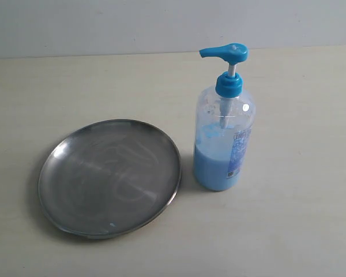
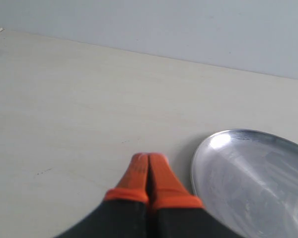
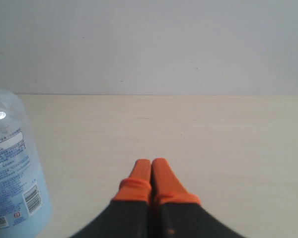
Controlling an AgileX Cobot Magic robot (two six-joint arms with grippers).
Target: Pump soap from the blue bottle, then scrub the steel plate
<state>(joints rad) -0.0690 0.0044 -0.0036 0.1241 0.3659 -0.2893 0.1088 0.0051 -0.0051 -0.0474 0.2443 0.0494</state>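
Note:
The blue bottle stands upright on the pale table, its blue pump head raised and its spout pointing left. Light blue soap fills its lower part. Just left of it lies the steel plate, shallow and grey with faint swirl marks. Neither arm shows in the exterior view. In the left wrist view my left gripper is shut with nothing between its orange fingertips, hovering over bare table beside the steel plate's rim. My right gripper is shut and empty too, with the blue bottle off to one side.
A pale wooden table carries everything, and a plain light wall runs along its far edge. A tiny blue speck sits near the plate's front rim.

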